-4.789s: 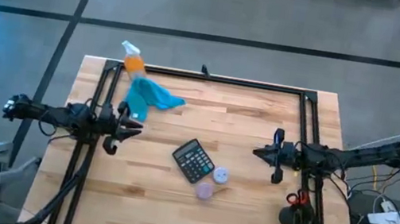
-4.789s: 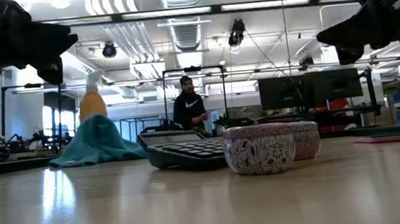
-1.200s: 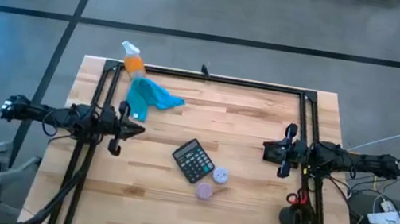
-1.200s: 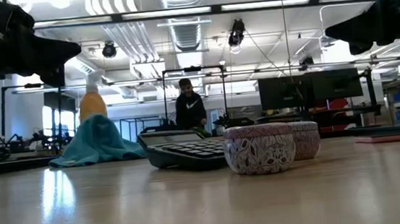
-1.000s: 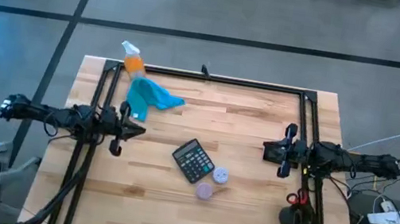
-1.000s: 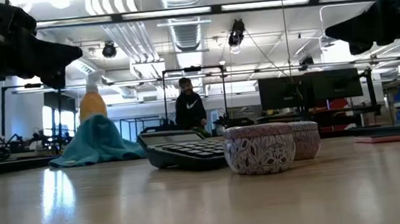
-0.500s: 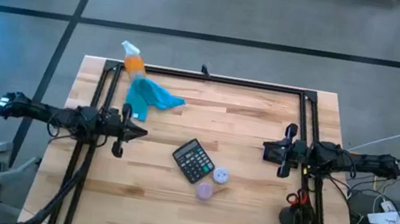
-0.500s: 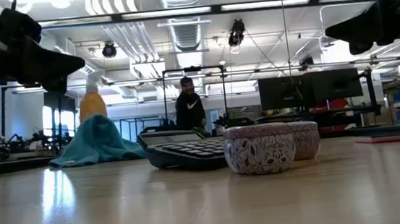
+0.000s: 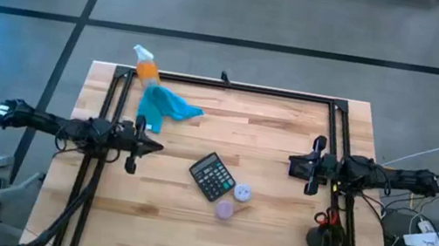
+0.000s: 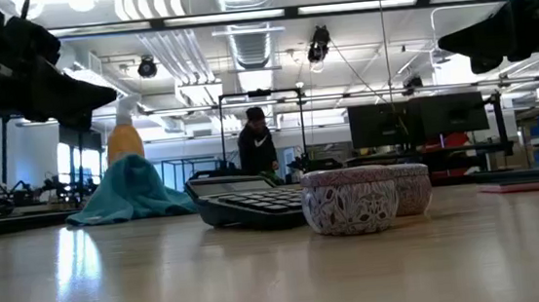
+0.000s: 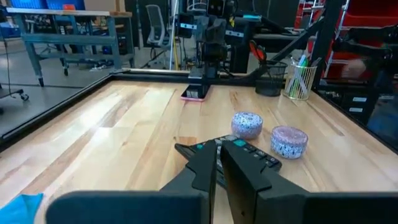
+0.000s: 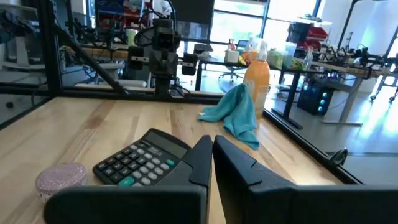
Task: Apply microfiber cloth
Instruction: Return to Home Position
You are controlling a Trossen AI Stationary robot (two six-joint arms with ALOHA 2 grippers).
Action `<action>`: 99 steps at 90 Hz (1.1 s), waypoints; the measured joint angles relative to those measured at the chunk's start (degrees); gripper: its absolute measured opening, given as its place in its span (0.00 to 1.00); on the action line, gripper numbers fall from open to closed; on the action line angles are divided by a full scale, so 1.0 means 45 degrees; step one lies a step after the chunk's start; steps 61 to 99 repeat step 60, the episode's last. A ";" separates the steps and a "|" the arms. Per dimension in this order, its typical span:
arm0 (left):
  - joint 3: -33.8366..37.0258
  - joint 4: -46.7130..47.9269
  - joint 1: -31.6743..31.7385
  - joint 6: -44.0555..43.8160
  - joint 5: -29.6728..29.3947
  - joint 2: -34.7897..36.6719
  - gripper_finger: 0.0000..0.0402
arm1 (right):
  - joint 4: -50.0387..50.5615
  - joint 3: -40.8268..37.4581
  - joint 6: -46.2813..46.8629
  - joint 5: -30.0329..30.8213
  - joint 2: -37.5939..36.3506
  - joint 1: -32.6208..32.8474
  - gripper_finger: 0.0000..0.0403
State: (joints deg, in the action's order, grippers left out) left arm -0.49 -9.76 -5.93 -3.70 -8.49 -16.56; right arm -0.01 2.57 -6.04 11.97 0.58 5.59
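Note:
The teal microfiber cloth [image 9: 165, 106] lies heaped on the table at the far left, its raised part leaning against an orange spray bottle [image 9: 146, 66]. It also shows in the right wrist view as the cloth [image 12: 234, 113]. My left gripper [image 9: 156, 145] hovers shut above the table, a little nearer than the cloth and pointing toward the table's middle. My right gripper [image 9: 291, 163] hovers shut at the right side, pointing left. A black calculator [image 9: 212, 177] lies between them.
Two small patterned tins [image 9: 241, 194] [image 9: 224, 209] sit just right of and nearer than the calculator. A black frame rail [image 9: 243, 88] runs along the far edge and down both sides. Scissors and a pen cup [image 9: 318, 238] stand at the near right.
My left gripper has sunk a little and edged toward the table's middle, staying shut. The cloth has not moved.

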 joint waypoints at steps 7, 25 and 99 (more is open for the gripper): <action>0.0000 -0.0009 -0.0001 0.0000 0.0000 -0.0088 0.03 | 0.0000 0.0000 0.0000 0.0004 0.0000 -0.0002 0.00; 0.0000 -0.0001 0.0000 0.0000 0.0000 -0.0295 0.03 | 0.0000 0.0000 0.0000 0.0000 0.0000 -0.0002 0.00; 0.0000 -0.0002 0.0000 0.0000 0.0000 -0.0599 0.03 | 0.0000 0.0000 -0.0002 0.0002 0.0000 -0.0002 0.00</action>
